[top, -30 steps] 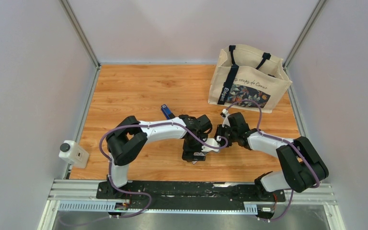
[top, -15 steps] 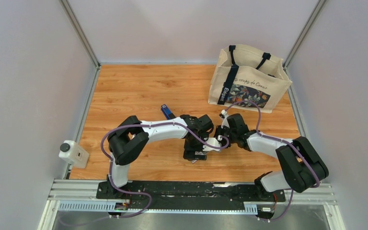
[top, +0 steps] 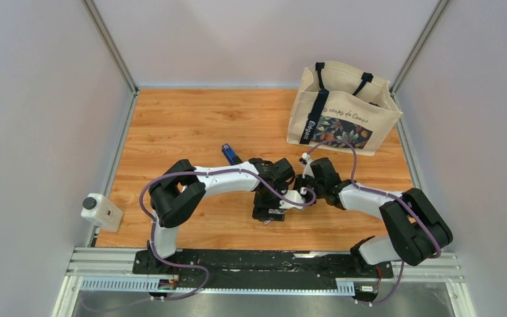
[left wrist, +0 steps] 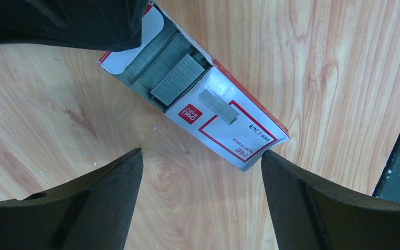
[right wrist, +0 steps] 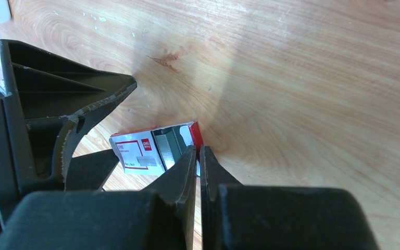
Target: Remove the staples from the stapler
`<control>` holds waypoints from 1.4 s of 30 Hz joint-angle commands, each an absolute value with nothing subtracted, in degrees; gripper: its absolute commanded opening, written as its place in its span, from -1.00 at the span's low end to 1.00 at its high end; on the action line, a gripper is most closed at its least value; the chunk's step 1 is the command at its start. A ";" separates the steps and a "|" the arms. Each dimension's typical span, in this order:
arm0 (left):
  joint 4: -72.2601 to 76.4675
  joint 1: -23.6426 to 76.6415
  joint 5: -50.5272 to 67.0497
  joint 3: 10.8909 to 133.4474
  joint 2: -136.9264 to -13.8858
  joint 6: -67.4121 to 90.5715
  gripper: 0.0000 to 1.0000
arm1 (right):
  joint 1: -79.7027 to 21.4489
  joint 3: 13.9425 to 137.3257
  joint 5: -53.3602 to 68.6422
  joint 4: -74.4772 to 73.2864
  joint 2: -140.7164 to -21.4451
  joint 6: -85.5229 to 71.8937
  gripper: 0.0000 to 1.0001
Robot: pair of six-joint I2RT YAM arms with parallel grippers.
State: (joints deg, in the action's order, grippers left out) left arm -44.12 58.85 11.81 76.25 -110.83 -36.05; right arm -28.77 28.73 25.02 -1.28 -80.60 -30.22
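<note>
A dark-blue stapler (top: 230,153) lies on the wood behind my left arm, partly hidden by it and apart from both grippers. A red-and-white staple box (left wrist: 224,125) lies open on the table with strips of grey staples (left wrist: 174,73) in it. It also shows in the right wrist view (right wrist: 140,151). My left gripper (left wrist: 201,154) is open and empty, hovering just above the box's closed end (top: 267,212). My right gripper (right wrist: 198,150) is shut at the box's open end, with the red edge of the box between its tips (top: 284,203).
A beige tote bag (top: 343,109) with black handles stands at the back right. A white bottle with a black cap sits at the table's left edge. The black base rail (top: 264,261) runs along the near edge. Grey walls enclose the table.
My right wrist has shifted slightly left toward the left gripper. The left arm, the stapler and the box have hardly moved.
</note>
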 commanded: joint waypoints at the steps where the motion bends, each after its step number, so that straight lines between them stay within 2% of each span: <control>1: -43.07 58.89 11.51 77.61 -113.03 -36.39 0.82 | -30.67 27.69 27.07 1.58 -80.33 -30.76 -0.88; 25: -43.86 58.97 10.81 79.10 -113.99 -36.39 0.83 | -35.94 26.37 27.16 3.78 -79.98 -32.96 -0.89; 29: -43.33 58.89 10.02 78.93 -114.08 -36.65 0.83 | -36.65 26.37 27.07 3.61 -79.63 -33.31 -0.85; 34: -41.49 58.80 8.88 78.22 -113.56 -36.21 0.83 | -36.74 26.10 27.86 3.87 -79.28 -33.66 -0.71; 42: -35.42 55.99 8.52 78.05 -111.71 -32.52 0.83 | -37.09 25.40 29.27 5.10 -78.75 -34.72 -0.71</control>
State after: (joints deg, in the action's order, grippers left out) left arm -47.70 59.59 10.68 77.34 -111.50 -39.81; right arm -33.85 26.22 24.10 4.23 -80.49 -34.33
